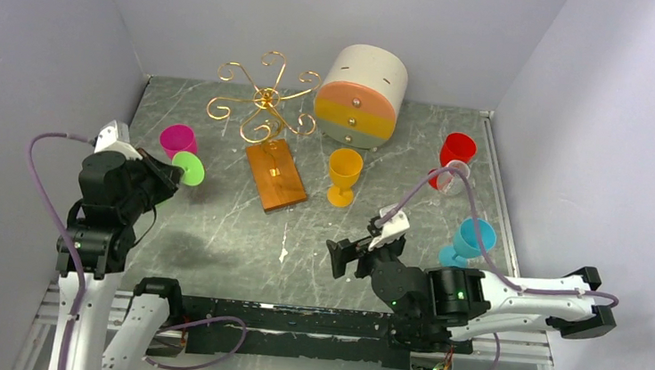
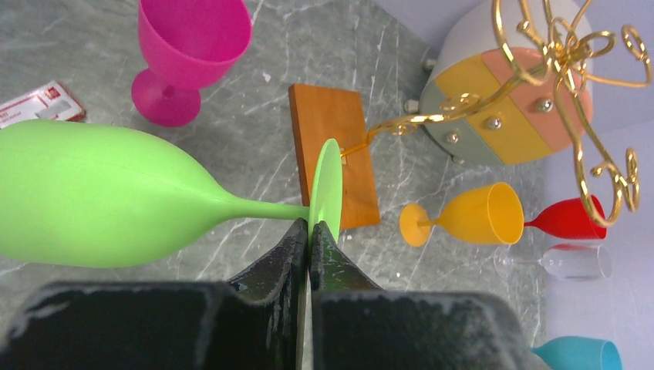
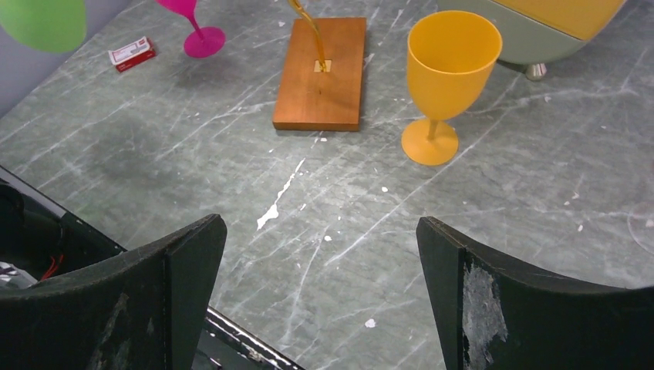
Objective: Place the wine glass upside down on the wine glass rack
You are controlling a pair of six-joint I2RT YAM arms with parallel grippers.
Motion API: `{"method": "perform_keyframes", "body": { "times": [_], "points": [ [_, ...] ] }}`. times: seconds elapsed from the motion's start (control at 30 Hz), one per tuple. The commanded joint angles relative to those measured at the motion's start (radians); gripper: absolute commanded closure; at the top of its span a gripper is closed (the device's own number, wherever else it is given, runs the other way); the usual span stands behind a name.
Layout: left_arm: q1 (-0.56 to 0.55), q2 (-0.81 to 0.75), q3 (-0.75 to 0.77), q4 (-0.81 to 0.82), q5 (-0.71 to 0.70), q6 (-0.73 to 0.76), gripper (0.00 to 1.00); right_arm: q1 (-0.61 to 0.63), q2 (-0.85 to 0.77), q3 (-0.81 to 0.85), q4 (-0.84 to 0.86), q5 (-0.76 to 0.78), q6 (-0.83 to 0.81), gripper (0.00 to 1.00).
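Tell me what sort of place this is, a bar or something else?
Probably a robot test cell, not a bar: plain walls box in the table, the left arm and right arm sit at its near edge, and the orange goblet looks a prop.

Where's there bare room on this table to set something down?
Bare marble lies in front, between the rack's wooden base, the orange glass and the right gripper. Crowded: the back by the drawer box; the right edge: red glass, clear glass, teal glass.
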Motion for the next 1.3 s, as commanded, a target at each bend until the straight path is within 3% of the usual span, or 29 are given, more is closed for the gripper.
{"method": "perform_keyframes", "body": {
  "times": [0.0, 0.17, 0.37, 0.53, 0.7, 0.93, 1.27],
  "points": [
    [-0.005, 0.031, 0.067, 0.128, -0.053, 0.023, 0.93, 0.002, -0.057, 0.022, -0.095, 0.049, 0.076, 0.00],
    [-0.004, 0.120, 0.150, 0.152, -0.167, 0.030, 0.93, 0.002, -0.119, 0.045, -0.158, 0.036, 0.110, 0.00],
    [-0.005, 0.253, 0.243, 0.302, -0.148, 0.040, 0.93, 0.003, -0.195, 0.016, -0.082, -0.011, 0.033, 0.00],
    [-0.003, 0.391, 0.307, 0.530, -0.047, 0.052, 0.93, 0.003, -0.205, 0.061, -0.166, 0.018, 0.100, 0.00],
    [0.000, 0.564, 0.458, 0.601, 0.041, 0.006, 0.93, 0.003, -0.233, 0.056, -0.115, -0.024, 0.037, 0.00],
    [0.008, 0.701, 0.487, 0.818, 0.169, -0.058, 0.93, 0.002, -0.214, 0.087, -0.124, -0.063, 0.022, 0.00],
    [0.009, 0.866, 0.564, 0.925, 0.364, -0.222, 0.93, 0.003, -0.230, 0.057, -0.026, -0.096, -0.035, 0.00]
  ]
}}
